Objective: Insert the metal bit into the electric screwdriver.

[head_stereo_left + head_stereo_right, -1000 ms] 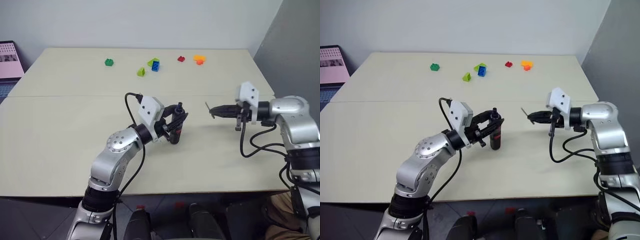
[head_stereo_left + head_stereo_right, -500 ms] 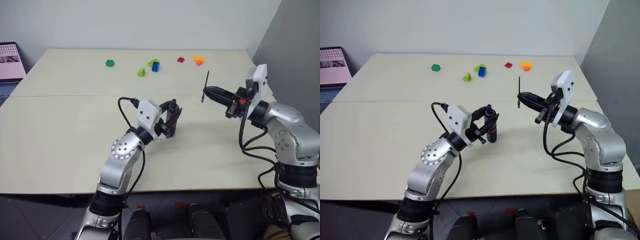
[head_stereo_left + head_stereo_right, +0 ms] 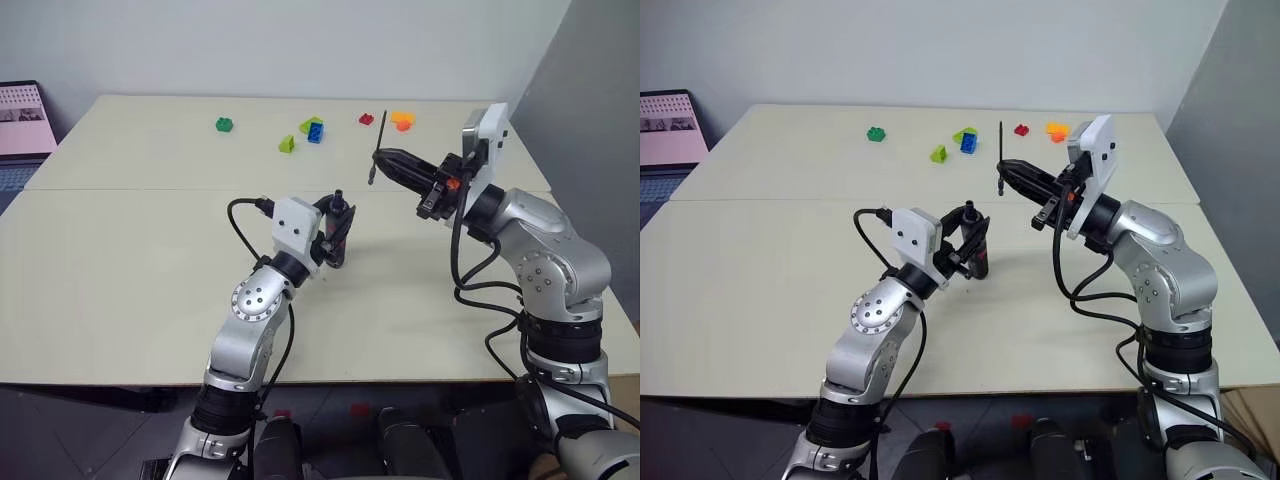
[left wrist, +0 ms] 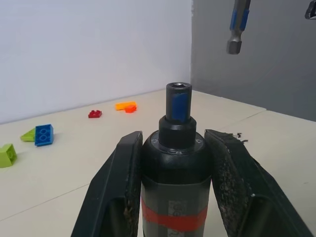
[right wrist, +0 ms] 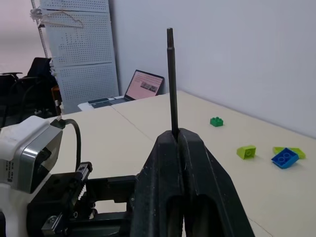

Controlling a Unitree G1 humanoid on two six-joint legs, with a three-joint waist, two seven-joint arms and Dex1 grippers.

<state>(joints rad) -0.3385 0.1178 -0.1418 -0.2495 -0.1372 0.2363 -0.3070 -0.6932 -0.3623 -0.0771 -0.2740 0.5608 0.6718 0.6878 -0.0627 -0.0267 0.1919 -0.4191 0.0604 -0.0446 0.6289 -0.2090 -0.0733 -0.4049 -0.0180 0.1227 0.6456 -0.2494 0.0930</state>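
Left wrist view: fingers [image 4: 116, 192] clamped around electric screwdriver [image 4: 176, 173].

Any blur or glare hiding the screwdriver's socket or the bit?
Left wrist view: electric screwdriver socket sharp, no glare; metal bit above slightly soft. Right wrist view: bit crisp against the wall. Left eye view: even light, soft shadows.

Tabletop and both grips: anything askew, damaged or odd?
Nothing stands out. The metal bit sits upright in the right gripper, the electric screwdriver sits squarely in the left gripper, and toy bricks lie scattered at the table's far side.
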